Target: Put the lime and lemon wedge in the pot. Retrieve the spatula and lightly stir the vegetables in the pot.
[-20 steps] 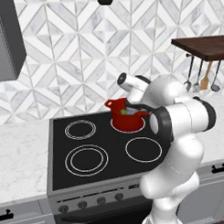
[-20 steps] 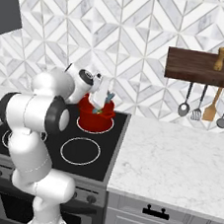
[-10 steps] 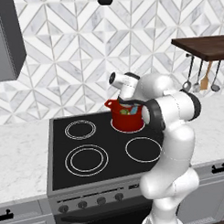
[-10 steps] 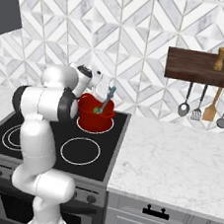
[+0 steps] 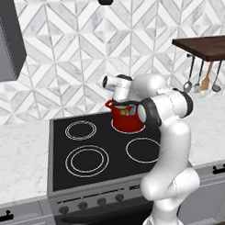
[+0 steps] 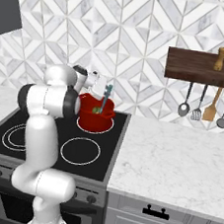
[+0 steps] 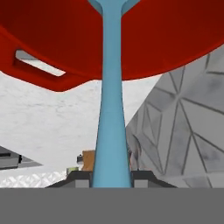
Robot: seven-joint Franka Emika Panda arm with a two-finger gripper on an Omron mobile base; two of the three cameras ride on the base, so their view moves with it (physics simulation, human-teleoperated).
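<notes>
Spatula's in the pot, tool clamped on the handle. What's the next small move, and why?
Probably a short, gentle sweep of the spatula across the inside of the red pot. The tool is shut on the light-blue handle, the blade end reaches down into the pot, and a green and a yellow piece lie inside, so only light stirring seems left.

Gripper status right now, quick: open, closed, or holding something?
Gripper: closed on the spatula handle, its blade end down in the pot.
</notes>
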